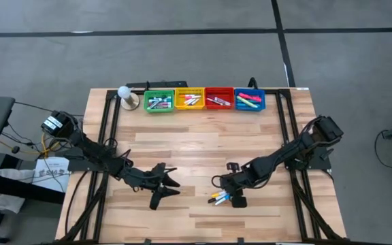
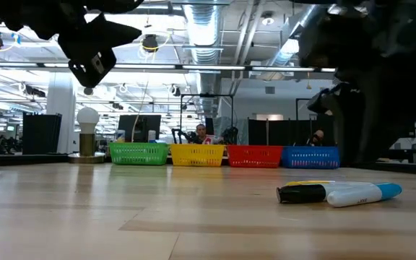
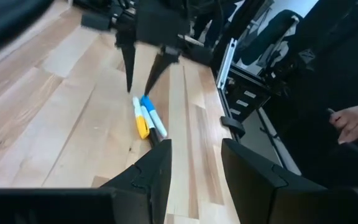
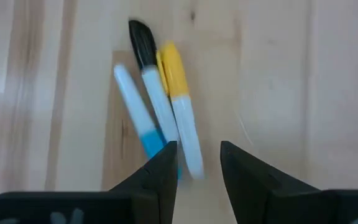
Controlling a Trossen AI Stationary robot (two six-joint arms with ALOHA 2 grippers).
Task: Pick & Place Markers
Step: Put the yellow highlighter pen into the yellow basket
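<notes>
From above, three thin capped marker pens (image 1: 219, 198) lie together on the wooden counter (image 1: 196, 133), under the right gripper (image 1: 235, 195). Its wrist view shows its fingers (image 4: 160, 171) spread apart just above them, holding nothing. The left gripper (image 1: 167, 185) waits nearby, fingers apart and empty.

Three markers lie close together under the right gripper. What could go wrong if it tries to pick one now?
1. The three markers lie side by side and touching, so the open right gripper may catch two at once or push the neighbours away.
2. A nudged marker could roll on the bare table.
3. The left gripper waits open nearby, facing the same pile; the arms might come close if both move in.
</notes>
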